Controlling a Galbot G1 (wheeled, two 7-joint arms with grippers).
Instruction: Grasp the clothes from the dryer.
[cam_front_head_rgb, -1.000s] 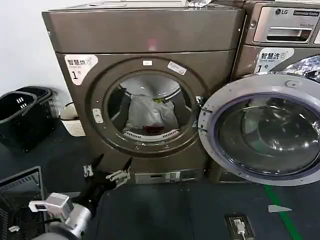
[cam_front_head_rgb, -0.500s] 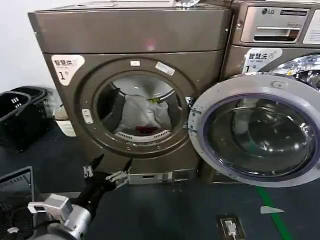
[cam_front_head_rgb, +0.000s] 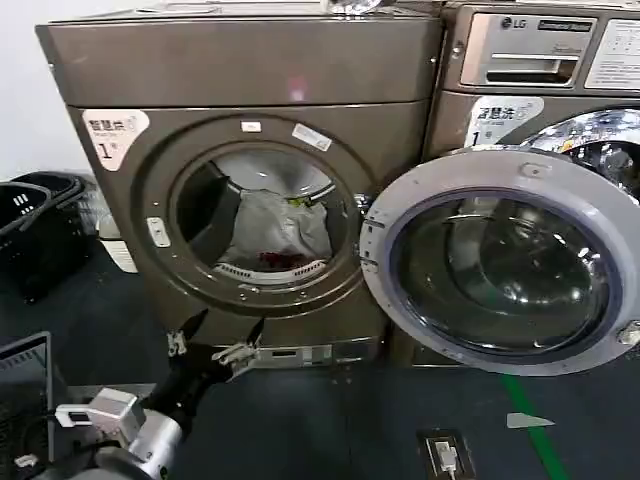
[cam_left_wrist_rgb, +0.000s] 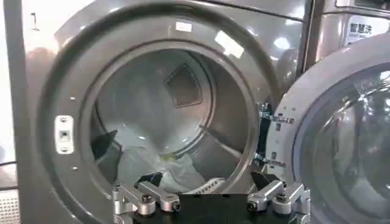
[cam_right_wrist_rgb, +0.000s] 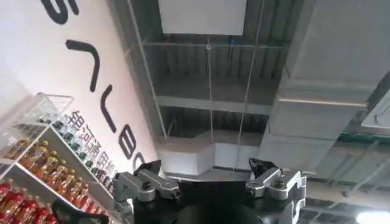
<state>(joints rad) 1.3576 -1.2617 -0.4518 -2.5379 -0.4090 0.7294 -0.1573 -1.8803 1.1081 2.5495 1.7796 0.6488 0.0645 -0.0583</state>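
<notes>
Clothes (cam_front_head_rgb: 275, 232) are lying inside the drum of the dryer (cam_front_head_rgb: 240, 100), above and beyond the left gripper (cam_front_head_rgb: 215, 335), which is hovering low in front of the machine's base with its two fingers spread apart and nothing between them. The heap is leaning against the back of the drum, wider than it is tall, its peak pointing up and its broad base spreading along the drum's lower lip. It is mostly pale grey-white, soft and creased, with a small red garment (cam_front_head_rgb: 277, 259) showing at the bottom front and a bit of yellow-green cloth (cam_front_head_rgb: 297, 201) peeking out near the top. In the left wrist view the pale fabric (cam_left_wrist_rgb: 149, 167) is sitting just beyond the gripper's (cam_left_wrist_rgb: 210, 193) open fingertips, low in the porthole.

The dryer is facing the gripper squarely, bronze-brown, with a white label (cam_front_head_rgb: 111, 135) marked 1 up and to the gripper's left. Its grey-rimmed glass door (cam_front_head_rgb: 498, 262) is standing swung wide open to the gripper's right, covering the front of the LG-branded machine (cam_front_head_rgb: 540, 45) beside it.

The right gripper (cam_right_wrist_rgb: 210, 182) is pointing up toward a ceiling, fingers parked apart and holding nothing, with shelves of bottles (cam_right_wrist_rgb: 33, 176) off to one side.
</notes>
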